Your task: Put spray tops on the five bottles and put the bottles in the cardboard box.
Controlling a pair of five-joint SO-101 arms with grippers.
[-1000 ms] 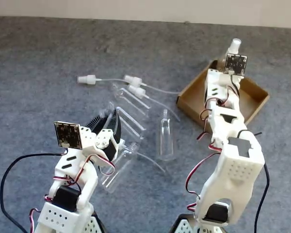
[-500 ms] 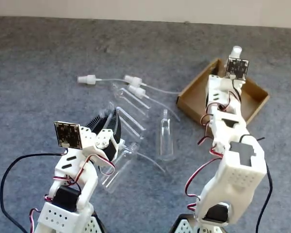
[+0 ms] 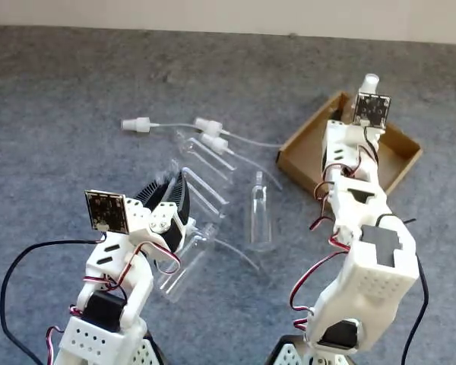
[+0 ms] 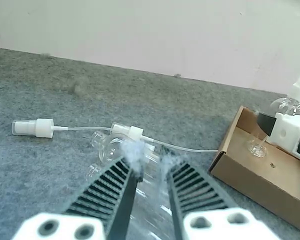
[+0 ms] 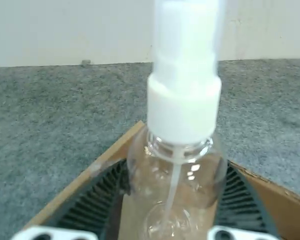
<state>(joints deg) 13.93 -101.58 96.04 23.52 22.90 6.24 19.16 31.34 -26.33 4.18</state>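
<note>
r tool (image 5: 172,200) grips capped bottle (image 5: 176,160) over box (image 5: 104,166), near rim.

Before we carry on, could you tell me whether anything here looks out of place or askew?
Nothing is spilled or broken, but the clear bottles lie tumbled on their sides in a heap, and four spray tops lie loose on the grey carpet nearby.

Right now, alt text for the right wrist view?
A clear bottle with a white spray top stands upright, gripped between the right arm's black ribbed fingers, over the cardboard box. Grey carpet and a pale wall lie behind.
</note>
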